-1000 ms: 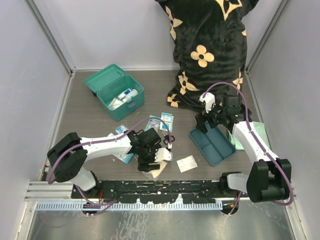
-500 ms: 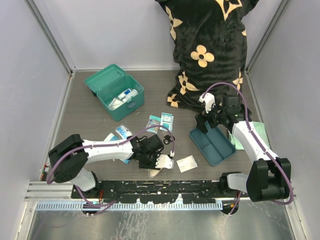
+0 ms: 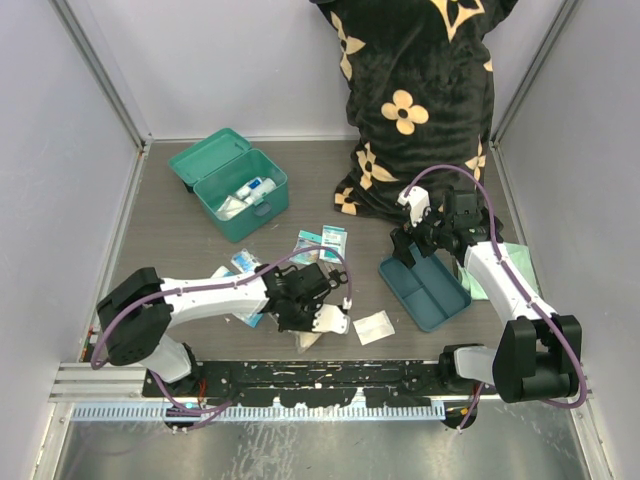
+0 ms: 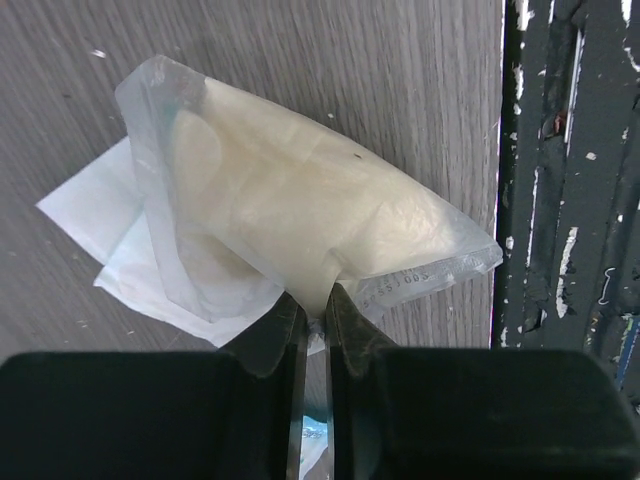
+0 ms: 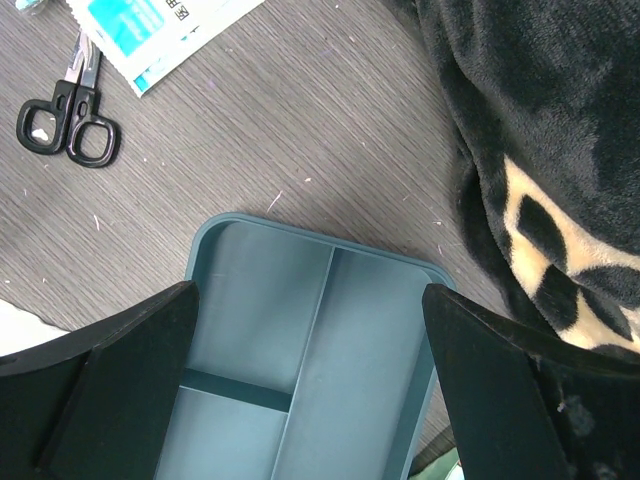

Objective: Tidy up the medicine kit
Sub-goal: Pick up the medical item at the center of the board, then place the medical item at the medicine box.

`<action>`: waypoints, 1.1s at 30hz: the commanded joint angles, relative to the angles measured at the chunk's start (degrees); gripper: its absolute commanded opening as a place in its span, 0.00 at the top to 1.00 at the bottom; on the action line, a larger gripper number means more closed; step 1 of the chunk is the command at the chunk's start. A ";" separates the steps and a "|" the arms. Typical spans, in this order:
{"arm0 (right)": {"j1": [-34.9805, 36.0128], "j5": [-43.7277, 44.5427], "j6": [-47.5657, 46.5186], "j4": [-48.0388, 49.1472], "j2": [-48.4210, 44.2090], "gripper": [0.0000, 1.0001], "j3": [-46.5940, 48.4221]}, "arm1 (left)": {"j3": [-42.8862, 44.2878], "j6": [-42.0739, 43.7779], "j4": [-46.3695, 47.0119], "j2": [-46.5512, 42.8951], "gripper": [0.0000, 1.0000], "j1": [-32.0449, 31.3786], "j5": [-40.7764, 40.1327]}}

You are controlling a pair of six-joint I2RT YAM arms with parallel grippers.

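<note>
Sitting at the far left of the desk (image 3: 170,250), the medicine kit (image 3: 243,198) has its hinged lid (image 3: 205,155) thrown back, with a few small packs in the body. It looks like rigid moulded plastic: probably light, stiff and smooth-walled, so a pinch on a flat face would likely slip. Best hold is over the body's rim or front wall. Avoid the lid, it would swing on the hinge. As it lies, it's open and usable as a drop target without moving it.

Left gripper (image 4: 315,305) is clenched on one edge of a clear pouch (image 4: 300,205) with a pale pad inside, near the desk's front edge and well apart from the kit. The pouch is thin film, soft, floppy and likely slick. With only one seam held, expect it to dangle and maybe slide out on a fast swing. A white packet (image 4: 90,215) shows beneath it; can't tell if it's caught too.

Right gripper (image 5: 310,295) is spread wide, holding nothing, hovering over the dark teal divided tray (image 5: 370,350). Scissors (image 5: 65,115) and a blue-and-white packet (image 5: 150,25) lie loose beside the tray. A black flower-print pillow (image 3: 410,100) sits just behind it.
</note>
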 commanded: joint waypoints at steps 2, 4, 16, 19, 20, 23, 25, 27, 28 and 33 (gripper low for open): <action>-0.19 0.13 -0.44 0.54 0.17 0.00 1.35 | 5.42 0.76 -4.39 -2.53 0.90 2.35 3.15; -0.12 0.19 -0.36 0.49 0.17 0.00 1.35 | 6.97 0.55 -5.47 -3.17 0.91 4.13 4.36; -0.12 -0.22 -0.38 0.48 -0.10 0.00 1.40 | 18.01 -8.47 -5.24 -6.25 0.95 24.88 5.10; -0.12 -0.20 -0.44 0.45 -0.17 0.00 1.53 | 21.54 -11.77 -4.44 -5.69 0.95 30.64 3.41; -0.13 -0.27 -0.37 0.44 -0.17 0.00 1.56 | 22.86 -12.54 -4.48 -5.30 0.95 32.19 2.44; -0.12 -0.41 -0.43 0.35 -0.18 0.00 1.48 | 26.09 -14.76 -4.32 -3.67 0.95 36.65 0.27; -0.12 -0.48 -0.41 0.39 -0.18 0.00 1.50 | 28.20 -16.18 -4.06 -2.45 0.95 39.69 -0.53; -0.12 -0.49 -0.43 0.32 -0.26 0.00 1.48 | 31.21 -17.77 -4.44 -0.72 0.96 42.30 -1.74; -0.14 -0.48 -0.37 0.32 -0.23 0.00 1.52 | 32.79 -18.31 -4.94 0.35 0.96 43.88 -2.57; -0.12 -0.56 -0.47 0.09 -0.19 0.00 1.63 | 37.83 -20.62 -6.40 5.70 0.95 48.78 -4.48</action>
